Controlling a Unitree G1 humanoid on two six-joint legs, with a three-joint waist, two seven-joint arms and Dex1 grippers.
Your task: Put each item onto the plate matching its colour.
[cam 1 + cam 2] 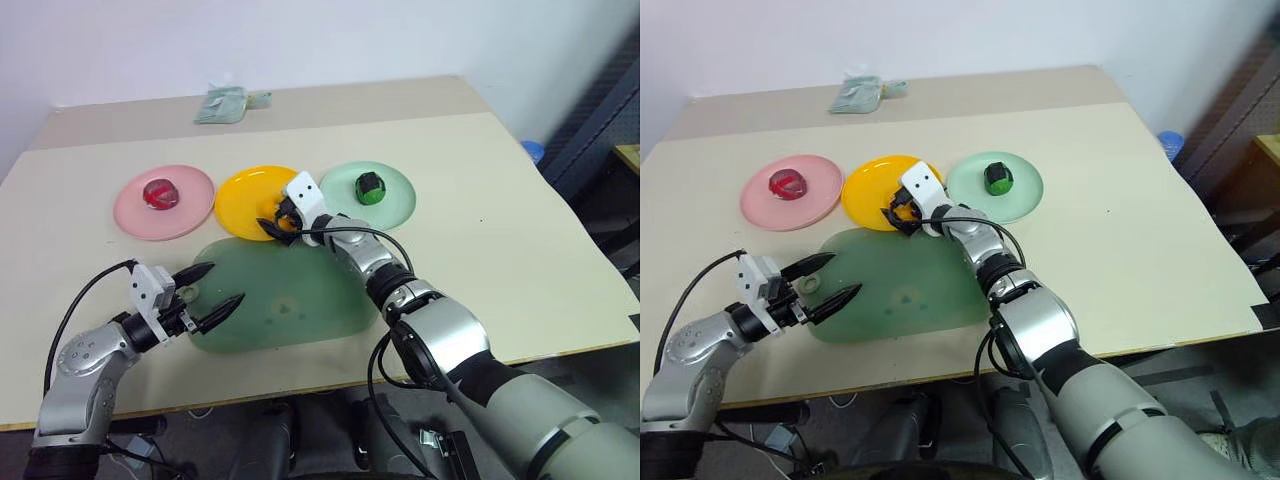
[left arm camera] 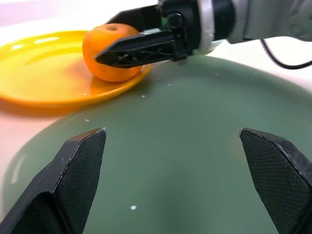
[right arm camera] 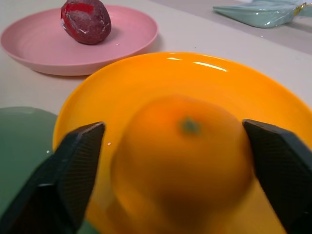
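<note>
The orange item (image 2: 109, 53) sits on the near rim of the yellow plate (image 1: 245, 195). My right gripper (image 1: 281, 222) stands open around it, one finger on each side with a small gap. The dark red item (image 1: 160, 193) lies on the pink plate (image 1: 190, 215). On the mint green plate (image 1: 398, 205) rests the dark green item (image 1: 370, 186). My left gripper (image 1: 225, 283) hovers open and empty over the left part of the translucent green mat (image 1: 290, 305), pointing toward the yellow plate.
A crumpled pale green packet (image 1: 228, 103) lies at the table's far edge. The three plates stand in a row just behind the mat. My right forearm and its black cable (image 1: 385, 262) cross the mat's right end. Bare tabletop stretches to the right.
</note>
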